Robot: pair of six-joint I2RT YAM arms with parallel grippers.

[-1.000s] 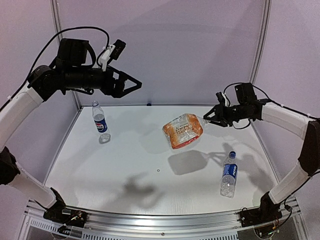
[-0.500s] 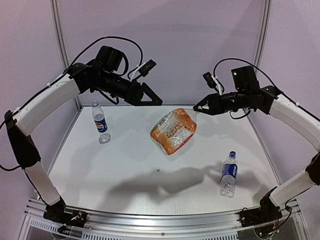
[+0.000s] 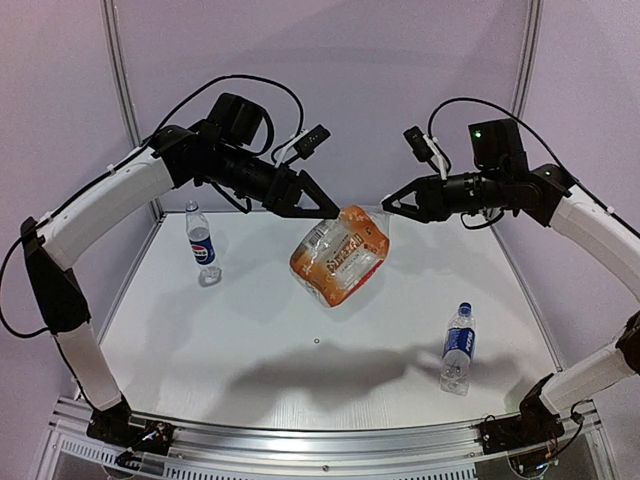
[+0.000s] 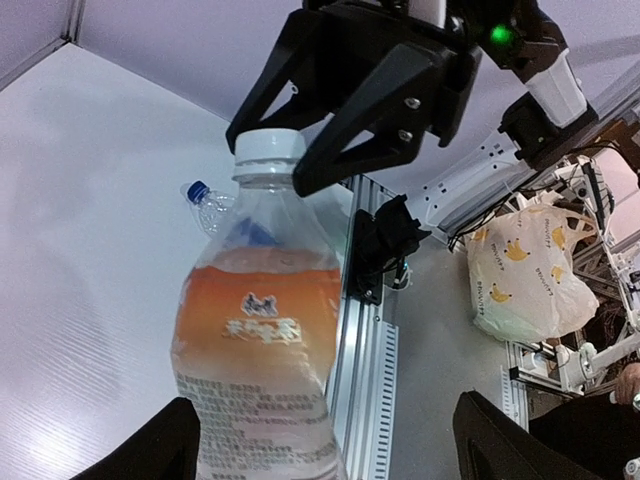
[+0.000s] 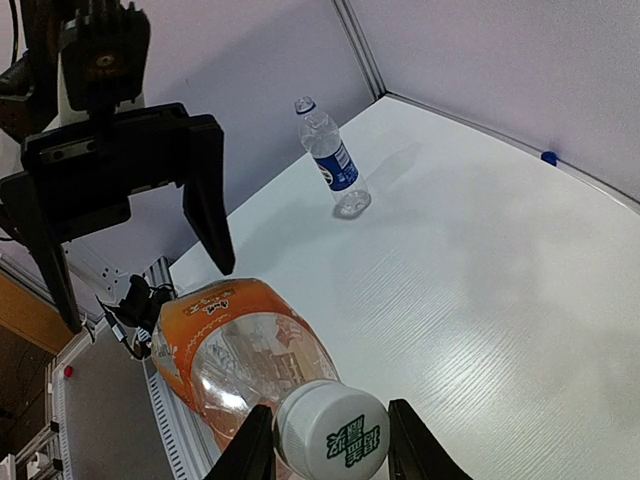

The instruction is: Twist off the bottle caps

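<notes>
The squat orange-labelled bottle (image 3: 338, 255) hangs tilted in the air over the table's middle. My right gripper (image 3: 386, 205) is shut on its whitish cap (image 5: 333, 432), one finger on each side of the cap. My left gripper (image 3: 325, 212) is wide open, with the bottle's lower body (image 4: 260, 350) between its fingers (image 4: 150, 455); I cannot tell whether they touch it. A slim blue-labelled bottle (image 3: 457, 348) with a blue cap (image 3: 464, 307) lies at the right. Another slim bottle (image 3: 200, 245) stands at the back left; its top looks bare.
A small blue piece (image 5: 548, 157), perhaps a cap, lies at the table's back edge. The white table (image 3: 250, 330) ends in an aluminium rail (image 3: 300, 440) at the front. Frame posts (image 3: 118, 60) and walls close the back and sides.
My right gripper has carried the orange bottle up and to the left. My left arm has swung right and down, and its open fingers now straddle the bottle.
</notes>
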